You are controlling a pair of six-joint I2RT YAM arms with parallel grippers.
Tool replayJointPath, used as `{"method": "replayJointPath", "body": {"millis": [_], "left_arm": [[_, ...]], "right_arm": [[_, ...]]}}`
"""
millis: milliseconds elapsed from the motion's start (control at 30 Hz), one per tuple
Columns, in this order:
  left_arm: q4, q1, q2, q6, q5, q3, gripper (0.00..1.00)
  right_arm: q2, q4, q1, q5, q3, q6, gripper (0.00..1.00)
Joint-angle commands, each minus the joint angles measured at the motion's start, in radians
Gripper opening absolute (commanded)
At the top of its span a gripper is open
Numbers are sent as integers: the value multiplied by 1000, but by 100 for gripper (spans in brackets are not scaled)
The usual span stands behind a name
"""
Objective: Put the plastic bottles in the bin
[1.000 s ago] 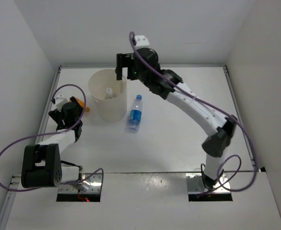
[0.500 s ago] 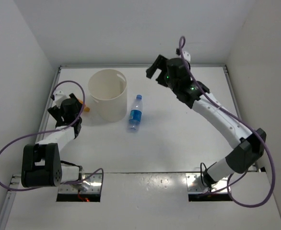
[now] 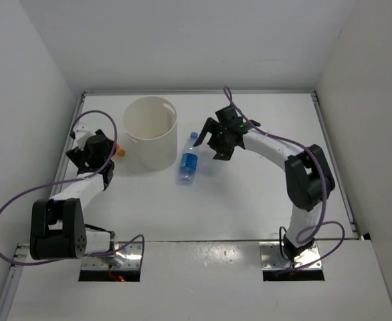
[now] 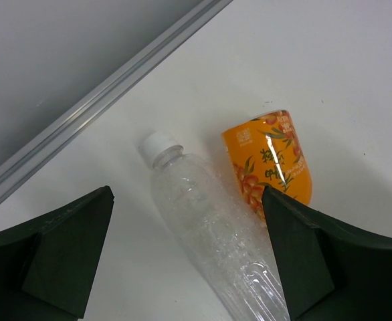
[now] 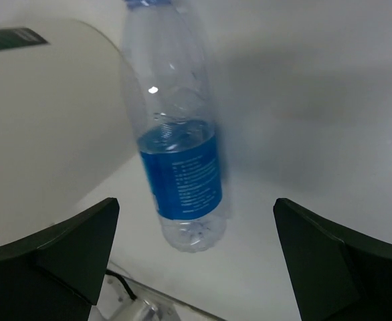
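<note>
The cream bin (image 3: 150,131) stands at the back left. A clear bottle with a blue cap and blue label (image 3: 188,159) lies just right of it; it also shows in the right wrist view (image 5: 182,167). My right gripper (image 3: 209,140) is open just right of this bottle, with its base between the fingers (image 5: 196,267) but not touched. My left gripper (image 3: 91,150) is open low over a clear bottle with a white cap (image 4: 209,227), which lies between its fingers (image 4: 189,267). An orange bottle (image 4: 271,164) lies beside the clear one and peeks out in the top view (image 3: 120,152).
A metal rail (image 4: 95,107) runs along the table's left edge, close to the clear bottle's cap. White walls enclose the table on the left, back and right. The bin's side (image 5: 42,114) fills the left of the right wrist view.
My right arm has left the bin's rim, swung right, then folded down to the blue-label bottle. My left gripper has shifted slightly by the orange bottle.
</note>
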Motion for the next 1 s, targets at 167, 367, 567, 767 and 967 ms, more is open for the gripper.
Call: {"method": "replayJointPath", "body": {"millis": [167, 367, 567, 767, 967], "left_arm": [[-39, -5, -6, -1, -51, 41, 100], [-18, -5, 3, -1, -60, 32, 100], [-9, -5, 12, -10, -51, 50, 100], [-19, -5, 21, -34, -82, 50, 100], [-19, -5, 41, -34, -82, 50, 100]], "right_arm": [[118, 55, 23, -186, 13, -9, 100], [198, 79, 23, -209, 46, -20, 100], [259, 128, 14, -269, 18, 25, 100], [341, 141, 14, -327, 36, 37, 97], [342, 176, 4, -352, -49, 46, 79]]}}
